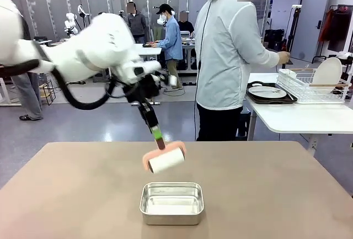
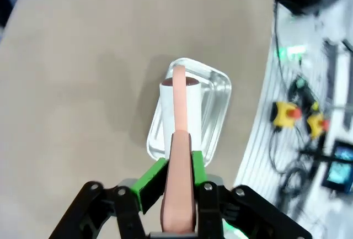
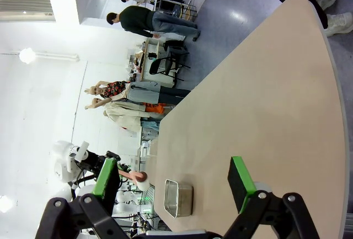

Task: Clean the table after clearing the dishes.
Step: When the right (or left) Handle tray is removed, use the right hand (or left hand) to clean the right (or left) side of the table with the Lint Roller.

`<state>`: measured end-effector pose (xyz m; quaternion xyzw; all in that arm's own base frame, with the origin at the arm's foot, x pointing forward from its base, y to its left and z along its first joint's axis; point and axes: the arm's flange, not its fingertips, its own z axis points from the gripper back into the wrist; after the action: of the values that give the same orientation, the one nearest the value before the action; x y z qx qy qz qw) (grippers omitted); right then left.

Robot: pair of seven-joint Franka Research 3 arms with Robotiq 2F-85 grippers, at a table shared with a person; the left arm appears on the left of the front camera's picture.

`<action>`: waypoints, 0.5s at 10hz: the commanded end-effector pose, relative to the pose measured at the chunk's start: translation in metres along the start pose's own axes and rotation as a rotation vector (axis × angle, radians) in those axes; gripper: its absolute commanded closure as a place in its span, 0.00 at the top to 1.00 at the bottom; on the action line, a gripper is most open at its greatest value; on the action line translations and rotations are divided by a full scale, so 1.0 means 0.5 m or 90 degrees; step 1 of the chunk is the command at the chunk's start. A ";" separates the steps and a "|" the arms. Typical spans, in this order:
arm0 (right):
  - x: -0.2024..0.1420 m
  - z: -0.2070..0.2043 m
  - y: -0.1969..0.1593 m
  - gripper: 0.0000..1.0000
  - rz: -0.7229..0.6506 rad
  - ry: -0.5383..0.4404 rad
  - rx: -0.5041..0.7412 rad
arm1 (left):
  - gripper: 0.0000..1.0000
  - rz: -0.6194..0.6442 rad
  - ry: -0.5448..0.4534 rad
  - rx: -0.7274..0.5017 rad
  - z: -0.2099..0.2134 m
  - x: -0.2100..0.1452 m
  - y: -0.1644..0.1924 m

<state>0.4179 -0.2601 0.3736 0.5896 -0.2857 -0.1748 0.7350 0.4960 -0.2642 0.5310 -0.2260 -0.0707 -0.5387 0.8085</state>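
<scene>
Pan (image 1: pixel 171 202) sits low centre on the desk (image 1: pixel 66 195). Above it the left pincer (image 1: pixel 156 134) is clamped tight on the pink handle of a roller (image 1: pixel 166 160). Right pincer (image 3: pixel 174 177) gapes wide, holding nothing. At right of frame, one plate (image 1: pixel 267 91) lies on a tray (image 1: pixel 287 100) and another plate (image 1: pixel 327 73) stands in a rack (image 1: pixel 300 87), both on the white table (image 1: pixel 298 118).

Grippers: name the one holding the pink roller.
The left gripper, shut on the pink roller by its handle above the steel pan; the right gripper stands open and empty.
</scene>
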 end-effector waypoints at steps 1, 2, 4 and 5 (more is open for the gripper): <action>-0.004 0.001 0.006 1.00 0.006 0.008 0.002 | 0.00 0.153 -0.164 0.077 0.013 -0.142 -0.005; -0.004 0.001 0.006 1.00 0.006 0.008 0.002 | 0.00 0.225 -0.244 0.089 0.018 -0.193 0.016; -0.004 0.001 0.006 1.00 0.006 0.008 0.002 | 0.00 0.278 -0.286 0.084 0.004 -0.249 0.058; -0.004 0.001 0.006 1.00 0.006 0.008 0.002 | 0.00 0.215 -0.289 0.089 0.001 -0.250 0.063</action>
<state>0.4180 -0.2601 0.3737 0.5897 -0.2856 -0.1746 0.7350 0.4774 -0.1303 0.4787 -0.2944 -0.2151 -0.2836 0.8869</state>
